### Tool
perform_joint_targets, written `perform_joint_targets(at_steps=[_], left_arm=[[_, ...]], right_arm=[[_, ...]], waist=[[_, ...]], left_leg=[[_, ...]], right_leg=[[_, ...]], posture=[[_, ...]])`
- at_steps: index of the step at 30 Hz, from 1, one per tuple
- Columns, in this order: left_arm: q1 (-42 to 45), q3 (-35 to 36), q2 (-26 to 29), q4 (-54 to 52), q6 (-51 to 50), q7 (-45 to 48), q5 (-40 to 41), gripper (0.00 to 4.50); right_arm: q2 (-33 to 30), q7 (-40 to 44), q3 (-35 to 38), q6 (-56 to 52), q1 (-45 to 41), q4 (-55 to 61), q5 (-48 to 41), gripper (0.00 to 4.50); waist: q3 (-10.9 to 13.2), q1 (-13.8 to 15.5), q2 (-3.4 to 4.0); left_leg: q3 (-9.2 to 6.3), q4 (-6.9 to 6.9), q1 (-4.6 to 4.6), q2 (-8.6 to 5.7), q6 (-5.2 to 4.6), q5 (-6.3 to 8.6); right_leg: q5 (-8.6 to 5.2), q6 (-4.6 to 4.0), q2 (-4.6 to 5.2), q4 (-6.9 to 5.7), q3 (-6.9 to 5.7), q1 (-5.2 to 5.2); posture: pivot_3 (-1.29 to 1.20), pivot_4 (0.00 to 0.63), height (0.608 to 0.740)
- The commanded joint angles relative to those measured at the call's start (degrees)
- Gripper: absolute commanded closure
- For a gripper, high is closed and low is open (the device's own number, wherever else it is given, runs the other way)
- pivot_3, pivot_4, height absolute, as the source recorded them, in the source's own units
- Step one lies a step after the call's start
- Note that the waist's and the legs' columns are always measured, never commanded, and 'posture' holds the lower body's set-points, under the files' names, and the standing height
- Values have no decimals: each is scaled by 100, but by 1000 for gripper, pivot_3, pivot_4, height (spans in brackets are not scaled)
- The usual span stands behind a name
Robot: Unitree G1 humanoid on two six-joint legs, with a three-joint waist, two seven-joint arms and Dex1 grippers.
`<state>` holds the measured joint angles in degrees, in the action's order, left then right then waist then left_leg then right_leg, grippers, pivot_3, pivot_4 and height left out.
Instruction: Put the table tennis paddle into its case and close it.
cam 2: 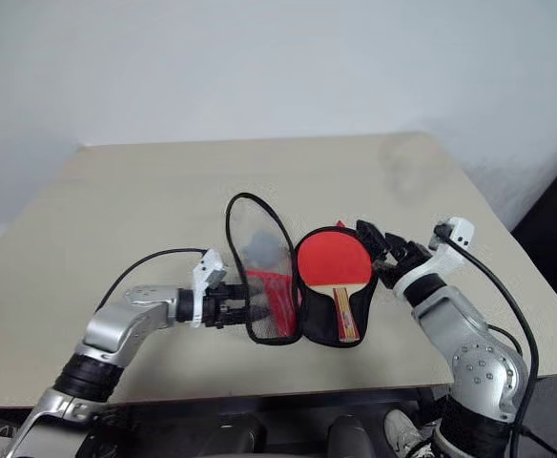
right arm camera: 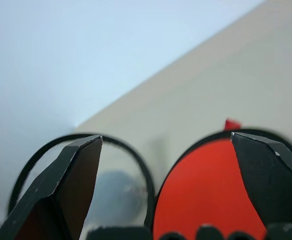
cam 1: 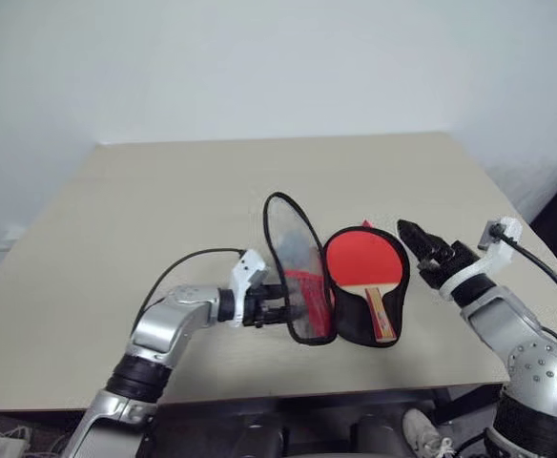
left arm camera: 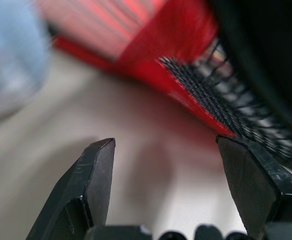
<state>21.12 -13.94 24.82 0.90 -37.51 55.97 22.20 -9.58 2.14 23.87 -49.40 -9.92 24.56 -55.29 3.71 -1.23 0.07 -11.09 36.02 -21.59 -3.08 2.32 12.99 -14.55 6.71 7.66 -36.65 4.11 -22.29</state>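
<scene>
A beige table (cam 1: 164,219) stood against a plain white wall (cam 1: 259,57). The case (cam 1: 389,320) lay open near its front edge, its clear flap (cam 1: 293,258) raised. The table tennis paddle (cam 1: 362,262) lay inside, handle toward the robot, head away. The left gripper (cam 1: 280,305), fingers spread, was beside the flap; the right gripper (cam 1: 414,236), also spread, held nothing.

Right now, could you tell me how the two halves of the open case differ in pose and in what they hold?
The lid half with the clear panel stands up on edge, while the base half lies flat on the table. The base half holds the table tennis paddle, red face up; the lid half holds a grey-blue ball behind its clear panel. The left gripper sits open beside the lid half; the right gripper hovers open near the base half. Both halves share black trim.
</scene>
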Motion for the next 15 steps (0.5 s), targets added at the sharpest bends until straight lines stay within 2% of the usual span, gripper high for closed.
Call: perform_joint_targets(at_steps=[1, 7, 11, 15], left_arm=[[296, -172, -241, -46, 93, 7, -42, 1069], [656, -269, -1093, 371, -35, -388, -75, 1069], [650, 35, -1222, 279, -413, -554, 156, 1069], [638, 469, -1061, 134, -1041, -815, 401, 1069]], right_arm=[[-20, 74, -77, 382, -134, -32, 120, 31], [287, -484, 291, 1381, -647, -643, 452, 31], [386, -590, 123, 1692, -657, -759, 749, 31], [442, -534, -170, 1813, -435, -747, 1071, 31]], waist=[[0, -5, 1], [-1, -17, 6], [-1, -26, 8], [-2, -57, 12]], left_leg=[[1, 0, 0, 0, 0, 0], [4, 5, 3, 0, -1, -1], [0, -3, 4, 0, -1, -2], [1, -2, 5, 0, -1, -2]], right_leg=[[0, 0, 0, 0, 2, -1], [1, 1, -1, -2, 4, 3], [1, 1, -3, -2, 4, -2], [1, 0, -3, -3, 7, -2]], posture=[[0, 0, 740], [0, 0, 740], [0, 0, 740], [0, 0, 740]])
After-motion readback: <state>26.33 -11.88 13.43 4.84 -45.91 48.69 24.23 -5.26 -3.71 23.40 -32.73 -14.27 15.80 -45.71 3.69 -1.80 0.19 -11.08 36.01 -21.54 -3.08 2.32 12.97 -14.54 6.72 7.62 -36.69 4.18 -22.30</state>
